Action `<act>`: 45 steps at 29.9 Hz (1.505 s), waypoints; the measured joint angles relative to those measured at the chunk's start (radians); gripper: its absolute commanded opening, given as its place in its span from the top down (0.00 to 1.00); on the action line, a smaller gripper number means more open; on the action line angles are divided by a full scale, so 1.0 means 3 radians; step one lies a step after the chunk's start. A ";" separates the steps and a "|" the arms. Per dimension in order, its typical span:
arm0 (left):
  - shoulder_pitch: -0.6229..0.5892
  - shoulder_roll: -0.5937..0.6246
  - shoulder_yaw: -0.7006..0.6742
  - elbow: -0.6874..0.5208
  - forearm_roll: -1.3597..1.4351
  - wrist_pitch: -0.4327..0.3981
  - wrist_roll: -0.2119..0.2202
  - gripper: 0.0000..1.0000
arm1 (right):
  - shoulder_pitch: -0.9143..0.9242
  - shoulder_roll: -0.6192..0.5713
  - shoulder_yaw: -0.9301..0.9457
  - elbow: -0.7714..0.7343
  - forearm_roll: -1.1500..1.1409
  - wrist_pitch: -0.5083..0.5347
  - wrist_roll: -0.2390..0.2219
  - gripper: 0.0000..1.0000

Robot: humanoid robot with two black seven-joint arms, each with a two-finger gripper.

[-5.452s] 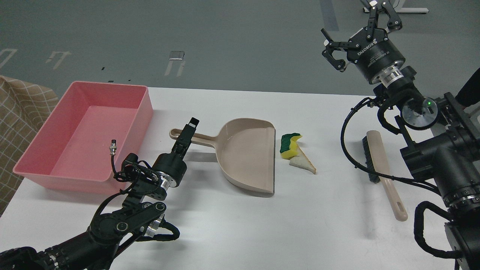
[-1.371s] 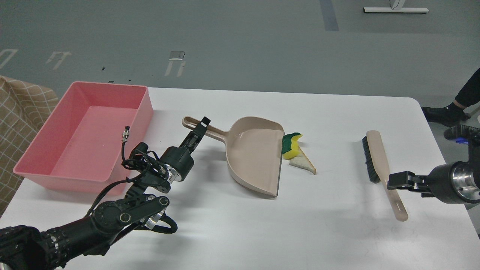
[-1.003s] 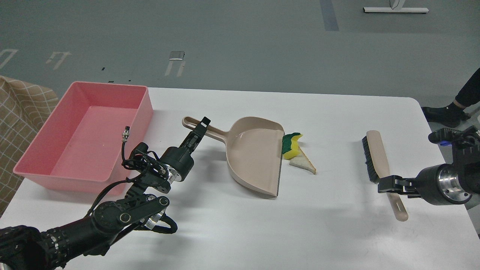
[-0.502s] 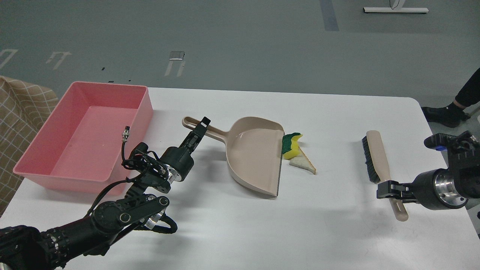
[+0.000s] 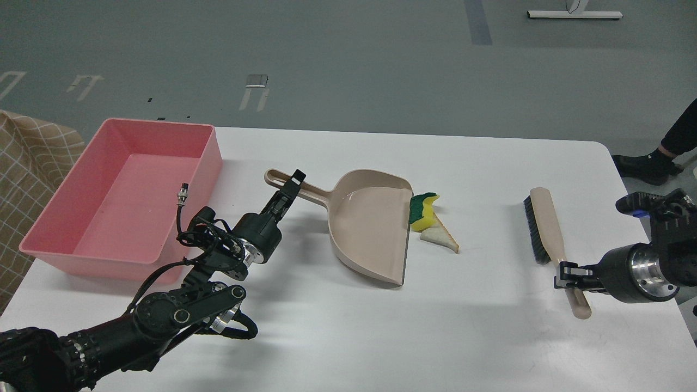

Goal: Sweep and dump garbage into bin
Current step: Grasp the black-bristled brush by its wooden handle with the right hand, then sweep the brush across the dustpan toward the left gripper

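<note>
The yellow and green sponge piece (image 5: pixel 421 213) and the white bread slice (image 5: pixel 440 238) lie together on the white table (image 5: pixel 479 332), touching the open lip of the beige dustpan (image 5: pixel 370 228). My left gripper (image 5: pixel 290 187) is shut on the dustpan's handle, and the pan rests on the table. The pink bin (image 5: pixel 130 201) stands empty at the far left. A beige brush with black bristles (image 5: pixel 546 226) lies at the right. My right gripper (image 5: pixel 569 275) is closed across its handle, low at the table.
A checked cloth (image 5: pixel 27 163) hangs past the table's left edge. A person's leg and shoe (image 5: pixel 659 158) are off the table's right side. A loose cable connector (image 5: pixel 182 193) sticks up from my left arm over the bin.
My right arm came down from high at the back right to the brush handle and closed on it; the brush shifted slightly. Earlier the left gripper pushed the dustpan right against the scraps.
</note>
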 measured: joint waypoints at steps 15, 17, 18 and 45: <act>0.0000 0.0009 0.0000 0.0003 0.0003 0.0000 0.0000 1.00 | -0.0004 0.0376 0.0191 -0.0010 0.0019 0.0000 0.0000 1.00; -0.0001 0.0010 0.0000 0.0003 0.0004 0.0000 0.0000 1.00 | -0.0010 0.0435 0.0191 -0.0011 0.0026 0.0000 0.0000 1.00; -0.0003 0.0011 0.0000 0.0003 0.0005 0.0000 0.0000 1.00 | -0.0011 0.0462 0.0189 -0.0013 0.0028 0.0000 0.0000 1.00; -0.0075 0.0014 0.0000 -0.0007 0.0016 0.0000 0.0000 1.00 | -0.0102 0.1517 0.0386 -0.0364 0.0037 0.0000 0.0000 1.00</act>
